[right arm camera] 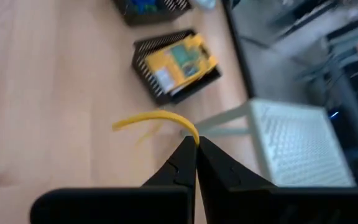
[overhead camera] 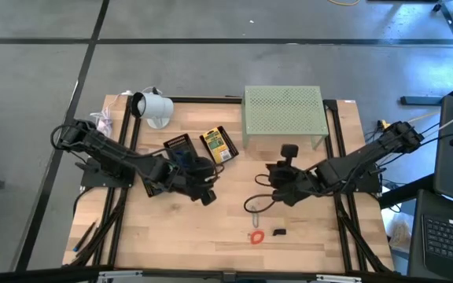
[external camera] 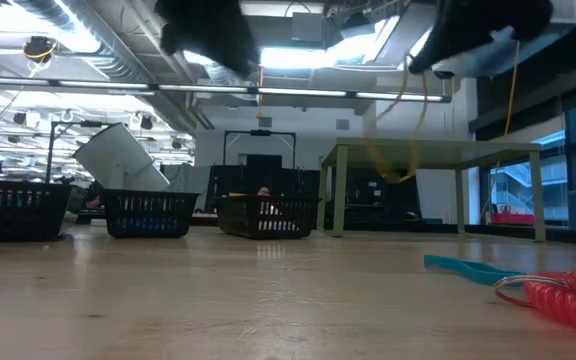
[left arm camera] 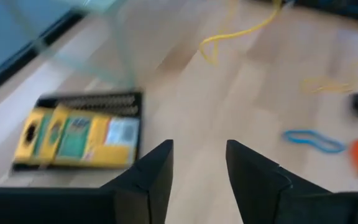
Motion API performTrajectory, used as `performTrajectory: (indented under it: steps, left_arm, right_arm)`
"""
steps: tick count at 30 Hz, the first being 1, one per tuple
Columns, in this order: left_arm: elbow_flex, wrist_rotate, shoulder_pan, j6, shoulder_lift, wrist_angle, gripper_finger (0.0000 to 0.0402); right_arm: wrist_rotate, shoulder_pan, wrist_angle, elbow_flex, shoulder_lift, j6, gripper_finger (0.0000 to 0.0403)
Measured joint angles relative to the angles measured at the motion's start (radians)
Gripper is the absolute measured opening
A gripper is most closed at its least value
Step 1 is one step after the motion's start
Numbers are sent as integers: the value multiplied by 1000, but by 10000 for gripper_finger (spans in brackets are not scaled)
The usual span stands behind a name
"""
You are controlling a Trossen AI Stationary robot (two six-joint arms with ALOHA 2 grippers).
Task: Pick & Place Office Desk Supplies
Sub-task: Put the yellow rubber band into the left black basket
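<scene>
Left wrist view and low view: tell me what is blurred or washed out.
Left wrist view: the yellow packet is smeared with blur, while the left gripper shows sharp. Low view: ceiling lights glare white, both arms are dark silhouettes, and the red coil lies soft at the near edge.

packet point(overhead camera: 217, 145) left of stand point(overhead camera: 283, 116)

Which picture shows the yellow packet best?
The left wrist view: the yellow packet lies close up in its black tray. The right wrist view shows it farther off, the high view shows it small, and the low view does not show it.
</scene>
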Motion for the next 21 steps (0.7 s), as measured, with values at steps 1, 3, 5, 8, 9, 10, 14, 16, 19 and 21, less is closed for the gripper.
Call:
performTrajectory:
  steps: [1, 3, 5, 8, 9, 10, 14, 16, 19, 21]
  left_arm:
    - [0, 1, -6, 38, 0, 42, 148]
    - [0, 2, -18, 117, 0, 134, 158]
    - [0, 2, -30, 199, 0, 222, 166]
    - [0, 2, -41, 321, 0, 335, 177]
    - [0, 2, -42, 357, 0, 364, 180]
    - [0, 3, -44, 386, 0, 387, 183]
    - [0, 18, -36, 460, 11, 461, 194]
    - [0, 25, -32, 487, 24, 486, 198]
    - [0, 64, -18, 517, 45, 527, 203]
    - [0, 79, -12, 524, 58, 545, 205]
  right_arm:
    - [11, -3, 14, 6, 0, -31, 6]
    - [26, -5, 50, 12, 0, -93, 6]
    - [31, -6, 89, 14, 0, -151, 6]
    - [30, -6, 156, 14, 0, -227, 6]
    - [31, -6, 182, 14, 0, -245, 6]
    - [33, -6, 208, 14, 0, -265, 6]
    - [34, -6, 320, 14, 0, -358, 6]
    - [33, -6, 378, 14, 0, -409, 6]
    - [25, -7, 447, 15, 0, -480, 6]
    - [13, -7, 478, 15, -1, -519, 6]
